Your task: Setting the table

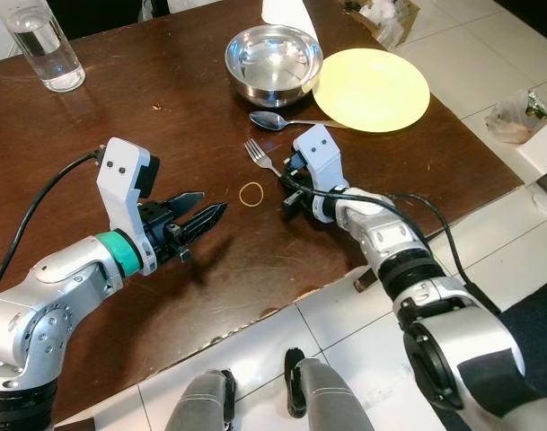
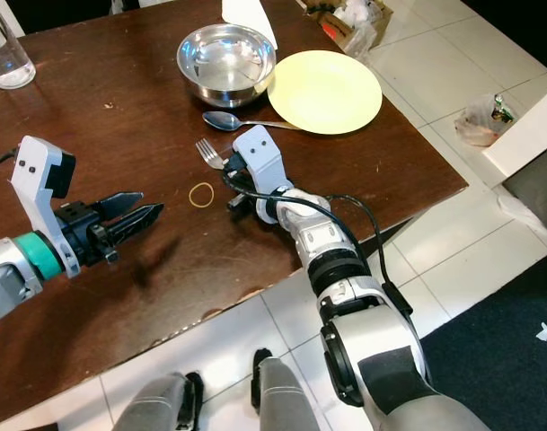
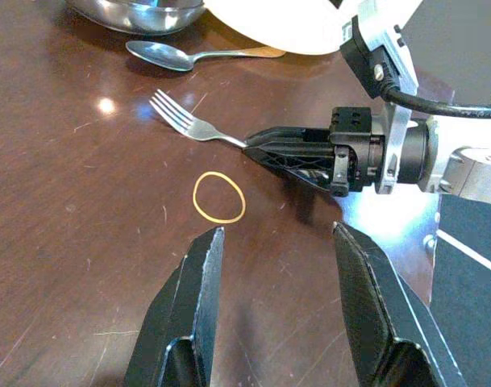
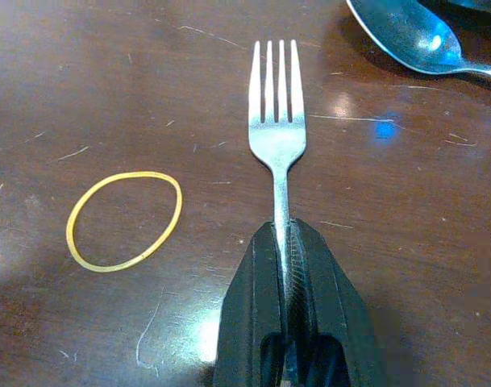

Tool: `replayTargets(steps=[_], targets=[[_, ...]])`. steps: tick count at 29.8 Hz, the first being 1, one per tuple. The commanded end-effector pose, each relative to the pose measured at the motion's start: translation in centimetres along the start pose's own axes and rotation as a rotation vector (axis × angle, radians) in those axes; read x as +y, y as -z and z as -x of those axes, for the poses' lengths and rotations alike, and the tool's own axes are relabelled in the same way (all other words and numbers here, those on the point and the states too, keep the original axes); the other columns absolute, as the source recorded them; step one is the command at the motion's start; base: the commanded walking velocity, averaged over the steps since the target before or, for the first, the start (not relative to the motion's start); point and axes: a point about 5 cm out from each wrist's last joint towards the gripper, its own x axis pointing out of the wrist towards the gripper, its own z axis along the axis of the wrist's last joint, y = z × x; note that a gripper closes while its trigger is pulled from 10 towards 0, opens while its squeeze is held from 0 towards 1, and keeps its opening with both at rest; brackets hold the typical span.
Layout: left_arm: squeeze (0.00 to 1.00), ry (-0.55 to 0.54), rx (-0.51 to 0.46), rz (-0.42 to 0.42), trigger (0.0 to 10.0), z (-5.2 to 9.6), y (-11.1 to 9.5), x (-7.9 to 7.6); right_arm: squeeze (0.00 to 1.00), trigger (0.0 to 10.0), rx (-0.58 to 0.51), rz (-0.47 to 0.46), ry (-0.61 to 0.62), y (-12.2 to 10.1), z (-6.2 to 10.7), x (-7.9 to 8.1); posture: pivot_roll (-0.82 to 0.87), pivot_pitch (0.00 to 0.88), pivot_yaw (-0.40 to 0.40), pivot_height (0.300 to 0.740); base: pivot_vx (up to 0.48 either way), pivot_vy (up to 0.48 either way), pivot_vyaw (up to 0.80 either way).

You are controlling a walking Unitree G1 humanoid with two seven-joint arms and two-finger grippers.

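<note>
A silver fork (image 1: 259, 153) lies on the dark wooden table (image 1: 192, 99), tines pointing away from me. My right gripper (image 4: 287, 258) is shut on the fork's handle, low over the table. A spoon (image 1: 275, 121) lies just beyond the fork, in front of a steel bowl (image 1: 273, 63) and a yellow plate (image 1: 372, 88). My left gripper (image 1: 206, 215) hovers open over the table to the left of the fork, its fingers (image 3: 193, 314) pointing toward a yellow rubber band (image 1: 252, 191).
A glass of water (image 1: 47, 45) stands at the table's far left. The table's near edge (image 1: 282, 301) runs diagonally over white floor tiles. Bags of clutter (image 1: 520, 112) lie on the floor to the right. My feet (image 1: 255, 395) show below.
</note>
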Motion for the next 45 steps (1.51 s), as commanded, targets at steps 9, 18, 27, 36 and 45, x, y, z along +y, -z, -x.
replayTargets(steps=[9,18,27,36,45], targets=[[0.00,0.002,-0.038,0.049,10.0,0.6,-0.4,0.1,0.00,0.0,-0.258,-0.161,-0.015,-2.3,1.1,-0.2,0.01,0.176,0.048,0.740,0.000,0.000,0.00],[0.00,0.137,-0.187,0.127,10.0,0.6,-2.7,-1.4,0.00,10.0,-0.700,-0.310,-0.260,-10.1,5.0,2.0,0.00,0.155,0.052,0.740,0.000,0.000,0.00],[1.00,0.267,-0.390,0.218,10.0,1.0,-6.2,-2.5,0.00,10.0,-0.802,-0.418,-0.459,-11.2,6.3,4.1,0.00,0.151,0.055,0.740,0.000,0.000,0.00],[0.00,0.234,-0.396,0.076,10.0,2.7,-8.6,-1.4,0.00,10.0,-0.780,-0.350,-0.581,-12.0,7.2,5.7,0.01,0.154,0.051,0.740,0.000,0.000,0.00],[0.00,0.296,-0.309,-0.112,10.0,3.7,-9.6,-2.0,0.00,10.0,-0.715,-0.098,-0.605,-12.4,6.9,6.8,0.01,0.155,0.047,0.740,0.000,0.000,0.00]])
